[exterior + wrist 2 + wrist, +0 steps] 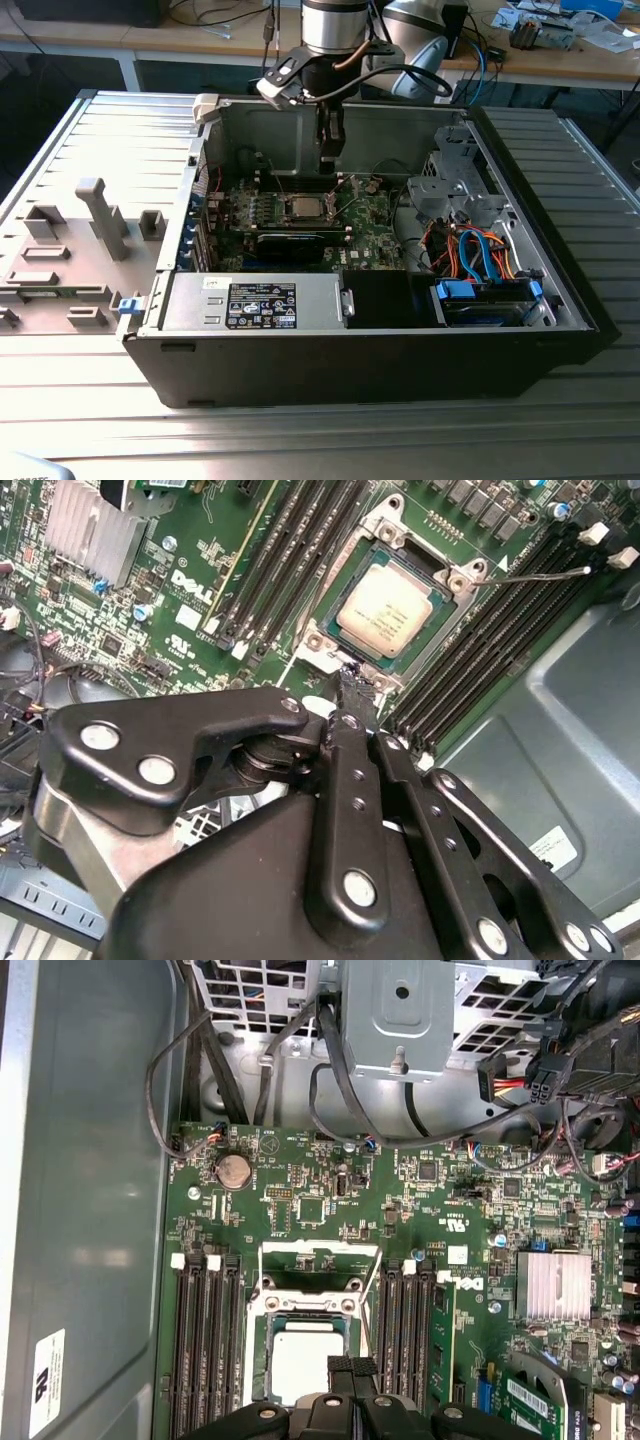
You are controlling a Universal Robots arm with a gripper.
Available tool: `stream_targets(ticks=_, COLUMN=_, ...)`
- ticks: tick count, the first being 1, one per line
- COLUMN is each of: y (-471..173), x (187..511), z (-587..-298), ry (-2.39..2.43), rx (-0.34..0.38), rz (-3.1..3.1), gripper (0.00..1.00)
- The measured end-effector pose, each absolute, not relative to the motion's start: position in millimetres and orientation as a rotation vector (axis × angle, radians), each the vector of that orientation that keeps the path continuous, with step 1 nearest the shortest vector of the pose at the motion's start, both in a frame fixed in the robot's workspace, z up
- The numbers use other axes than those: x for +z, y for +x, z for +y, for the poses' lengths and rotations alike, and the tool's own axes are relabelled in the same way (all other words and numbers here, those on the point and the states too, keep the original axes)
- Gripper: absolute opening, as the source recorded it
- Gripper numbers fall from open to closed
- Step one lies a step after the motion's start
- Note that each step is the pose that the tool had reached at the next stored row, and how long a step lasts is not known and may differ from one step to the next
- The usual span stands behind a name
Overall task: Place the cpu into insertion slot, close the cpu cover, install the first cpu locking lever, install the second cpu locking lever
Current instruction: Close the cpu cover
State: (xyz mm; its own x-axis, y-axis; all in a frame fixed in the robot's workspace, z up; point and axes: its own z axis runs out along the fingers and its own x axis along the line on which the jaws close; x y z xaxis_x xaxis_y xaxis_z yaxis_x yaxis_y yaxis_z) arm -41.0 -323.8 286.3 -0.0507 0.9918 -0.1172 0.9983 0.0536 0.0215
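A workshop or lab: cable-strewn wooden benches [560,60] behind an opened computer case [360,340] on a metal table [330,440]

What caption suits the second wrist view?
The cpu lies seated in the insertion slot, with the shut end effector poised near it.

Ribbed metal table [560,420], pale grey, unevenly lit, soft glare at near edge. Grey fixtures [100,215] on it, exterior view's left. Far side: wooden bench [120,40], white leg [128,70], loose cables [230,15], misc. clutter [545,30] at exterior view's right. Dark under bench.
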Motion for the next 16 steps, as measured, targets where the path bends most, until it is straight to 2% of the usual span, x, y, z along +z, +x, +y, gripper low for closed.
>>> stream_targets(ticks=16, y=-35.2, x=286.2, z=-323.8, ry=2.092, rx=-0.099, rz=2.205, gripper=0.11)
